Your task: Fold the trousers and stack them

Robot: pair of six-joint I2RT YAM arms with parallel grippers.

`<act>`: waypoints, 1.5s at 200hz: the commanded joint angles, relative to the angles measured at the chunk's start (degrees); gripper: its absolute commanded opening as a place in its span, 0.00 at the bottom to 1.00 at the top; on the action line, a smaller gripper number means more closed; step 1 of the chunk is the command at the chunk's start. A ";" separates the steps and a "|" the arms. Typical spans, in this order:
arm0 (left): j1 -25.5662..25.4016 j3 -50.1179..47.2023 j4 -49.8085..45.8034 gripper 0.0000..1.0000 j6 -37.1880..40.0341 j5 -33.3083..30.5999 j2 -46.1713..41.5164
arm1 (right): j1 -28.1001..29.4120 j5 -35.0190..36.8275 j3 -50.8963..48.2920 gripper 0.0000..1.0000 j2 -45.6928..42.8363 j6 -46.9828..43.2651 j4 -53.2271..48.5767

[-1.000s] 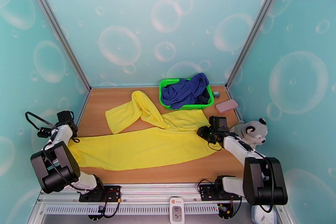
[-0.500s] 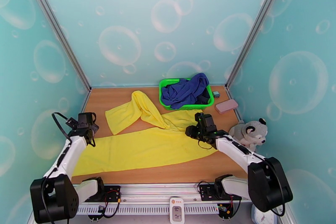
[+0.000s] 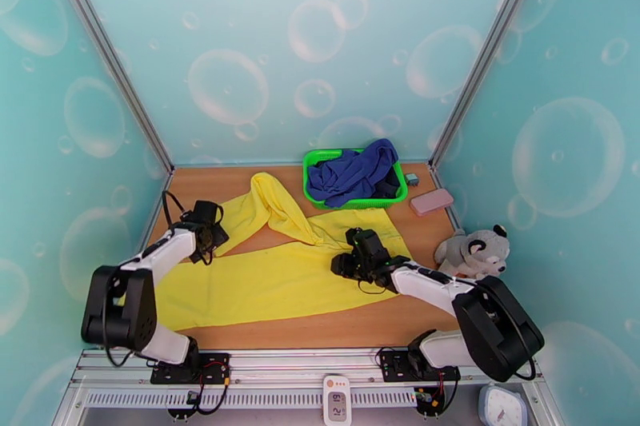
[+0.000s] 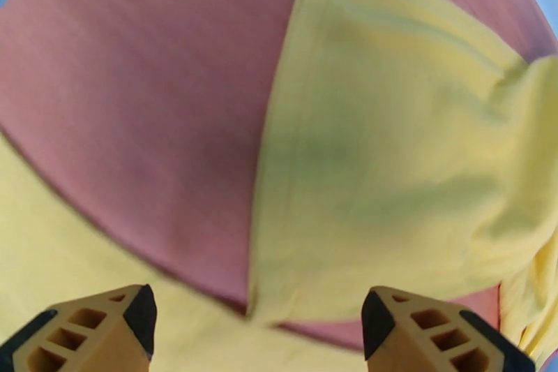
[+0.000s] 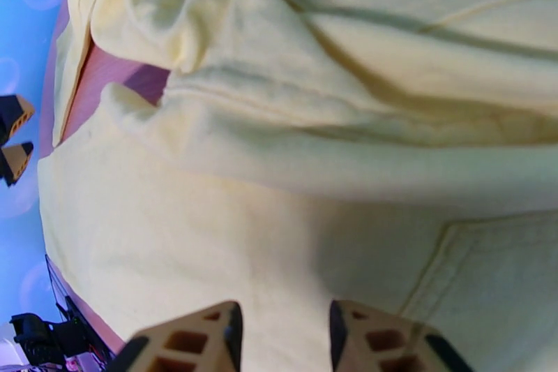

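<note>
A: Left side first?
B: Left gripper (image 3: 210,229) hangs over the hem of the far leg, fingers (image 4: 104,328) spread wide with nothing between them. Bare wooden table (image 3: 368,324) shows under it.
A: Trousers?
B: Yellow trousers (image 3: 272,280) lie mid-table. The near leg is flat and runs left to right, the far leg is bent and rumpled toward the back, and the waist is at the right.
A: Right arm?
B: Right gripper (image 3: 350,258) sits low over the waist end by a pocket seam. Its fingers (image 5: 202,335) are a little apart and pinch no cloth.
A: Further right?
B: Green basket (image 3: 307,170) with a blue garment (image 3: 356,168) at the back, touching the trousers. Plush toy (image 3: 476,250) at the right edge.
</note>
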 commanded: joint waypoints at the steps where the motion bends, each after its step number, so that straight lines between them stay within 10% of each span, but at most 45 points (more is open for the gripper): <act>1: 0.31 2.17 0.99 0.75 4.15 3.47 4.99 | 0.03 0.87 -2.54 0.40 0.40 3.78 3.19; 38: -0.31 1.09 3.59 0.64 4.34 6.38 9.12 | -2.37 1.25 -4.39 0.40 1.21 5.87 1.47; 66: 1.83 2.55 0.42 0.12 4.37 1.75 12.35 | -3.40 1.88 -4.40 0.40 0.26 6.18 -2.29; 81: 5.33 2.44 0.03 0.00 3.88 0.35 11.94 | -3.73 2.21 -5.24 0.40 -1.03 6.96 -3.30; 162: 22.14 19.86 -3.56 0.00 5.07 -12.99 19.55 | -5.07 4.52 -10.43 0.40 -8.70 10.10 -7.31; 234: 21.99 27.84 8.64 0.09 14.68 -14.80 22.49 | -3.63 14.04 -5.78 0.38 -16.26 7.04 -17.52; 260: 20.26 23.91 12.81 0.53 16.50 -10.09 15.17 | -2.17 16.84 0.24 0.39 -18.51 2.14 -15.42; 300: 16.82 27.15 11.10 0.73 21.87 -3.80 11.63 | -1.06 11.40 9.38 0.40 -10.78 -4.38 -9.62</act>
